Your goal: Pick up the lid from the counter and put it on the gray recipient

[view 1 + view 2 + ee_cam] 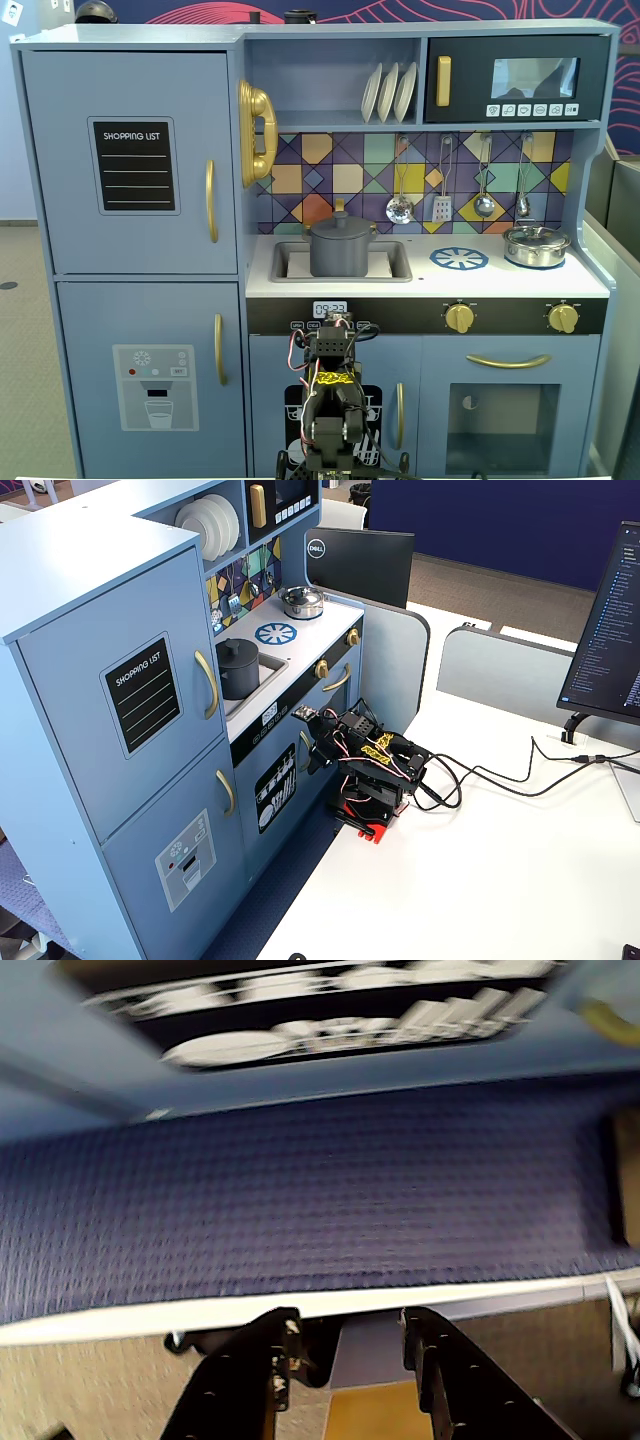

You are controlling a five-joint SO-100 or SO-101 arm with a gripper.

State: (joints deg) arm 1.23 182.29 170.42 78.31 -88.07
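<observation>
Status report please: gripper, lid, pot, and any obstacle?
Gripper open, empty, folded low in front of the kitchen. Lid already on the gray pot in the sink. Nothing in the way.

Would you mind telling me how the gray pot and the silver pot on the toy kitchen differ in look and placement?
The gray pot is matte dark gray, while the silver pot is shiny steel. The gray pot is taller and larger; the silver pot is low and small. The gray pot stands in the sink, whereas the silver pot sits at the counter's right end in a fixed view, beyond the blue-and-white burner mark. Both are upright with lids on.
</observation>
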